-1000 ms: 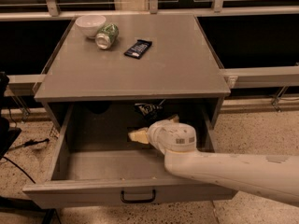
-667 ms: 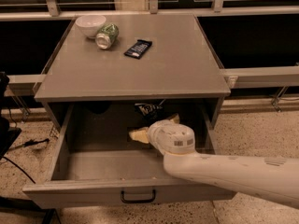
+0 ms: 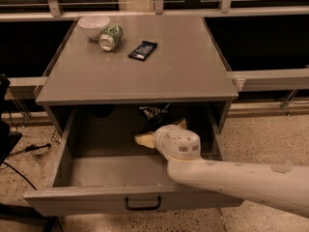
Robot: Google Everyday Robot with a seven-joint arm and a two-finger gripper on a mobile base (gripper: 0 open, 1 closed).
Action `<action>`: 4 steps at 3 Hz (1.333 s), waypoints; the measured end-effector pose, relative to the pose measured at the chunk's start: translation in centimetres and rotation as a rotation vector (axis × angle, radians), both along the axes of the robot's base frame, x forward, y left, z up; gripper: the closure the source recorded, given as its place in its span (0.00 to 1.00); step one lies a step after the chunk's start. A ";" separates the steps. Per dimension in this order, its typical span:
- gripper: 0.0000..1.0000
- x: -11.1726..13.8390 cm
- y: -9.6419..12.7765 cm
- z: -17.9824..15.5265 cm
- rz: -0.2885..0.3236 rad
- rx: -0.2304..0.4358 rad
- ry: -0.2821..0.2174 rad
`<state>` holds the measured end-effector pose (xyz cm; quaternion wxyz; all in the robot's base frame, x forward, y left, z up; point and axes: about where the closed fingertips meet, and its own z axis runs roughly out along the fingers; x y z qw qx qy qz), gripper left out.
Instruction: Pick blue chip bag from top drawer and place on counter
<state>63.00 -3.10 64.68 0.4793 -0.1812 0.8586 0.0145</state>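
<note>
Step in hand: we are judging this as the reach for the pick. The arm is extending into the open top drawer (image 3: 87,203), and nothing is being lifted yet.
Gripper position: the gripper (image 3: 155,135) is sitting low inside the drawer, right of centre and just in front of the blue chip bag (image 3: 153,112).
Gripper state: it is fully open. We are seeing no sign that it is holding the bag.
Task object: the blue chip bag is lying crumpled against the back of the drawer, under the front edge of the counter (image 3: 159,76). Whether the gripper is touching it, we cannot tell.
Drawer: it is standing pulled well out, with its black handle (image 3: 142,204) facing us.
Next move, in our judgement: the gripper is needing to advance a little toward the back, close on the foil, then rise and draw back clear of the counter edge before setting the bag down on top.
Placement area: the near half of the counter is offering bare surface. A white bowl (image 3: 94,25), a tipped green can (image 3: 110,36) and a flat dark bar wrapper (image 3: 143,50) are occupying the far left part.
Writing: the bag and the wrapper are showing pale lettering and the can a green label. We are reading none of it.
</note>
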 end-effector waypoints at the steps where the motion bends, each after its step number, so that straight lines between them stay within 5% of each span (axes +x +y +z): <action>1: 0.00 0.4 0.2 -0.3 -0.001 0.005 -0.001; 2: 0.03 0.9 0.6 -0.5 0.003 0.015 -0.003; 4: 0.56 0.9 0.6 -0.5 0.003 0.015 -0.003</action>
